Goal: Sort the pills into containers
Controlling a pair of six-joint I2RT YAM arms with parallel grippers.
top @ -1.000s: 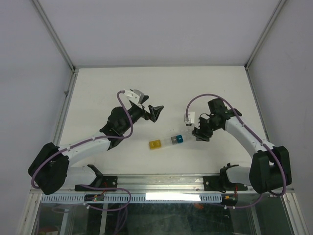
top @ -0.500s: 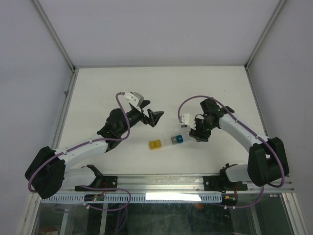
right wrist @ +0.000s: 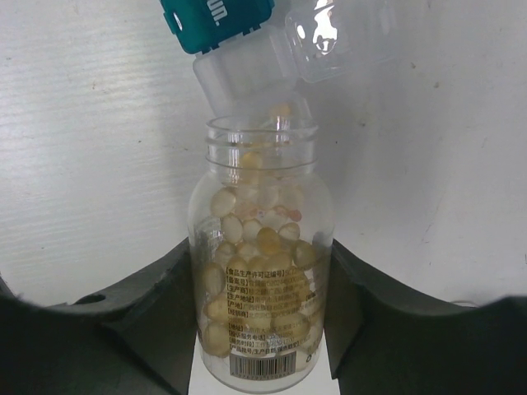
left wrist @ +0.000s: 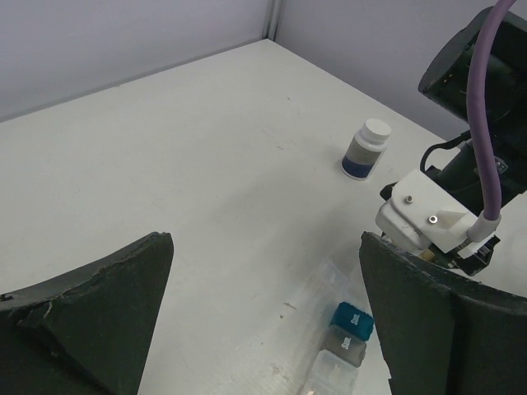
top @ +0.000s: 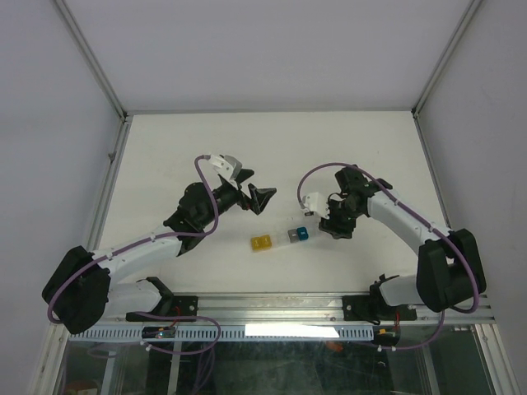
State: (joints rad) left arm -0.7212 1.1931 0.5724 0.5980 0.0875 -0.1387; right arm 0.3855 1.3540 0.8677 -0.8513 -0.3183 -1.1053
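Risk: pills [right wrist: 257, 239] overshoot clear compartment [right wrist: 247, 82], scatter on surface [top: 181, 148] if vial [right wrist: 262, 329] tips too fast | R end effector [top: 336, 220] pinching vial | L end effector [top: 262, 196] spread, empty.

Robot lab test cell, white table [top: 272, 148], aluminium frame [top: 91, 58], plain walls [top: 272, 49]

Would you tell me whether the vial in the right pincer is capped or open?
Open: the vial has a bare threaded mouth, no cap, pills visible inside.

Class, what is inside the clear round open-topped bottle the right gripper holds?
The clear round bottle holds pale tan pills nearly to its neck; its printed label hides the lowest ones.
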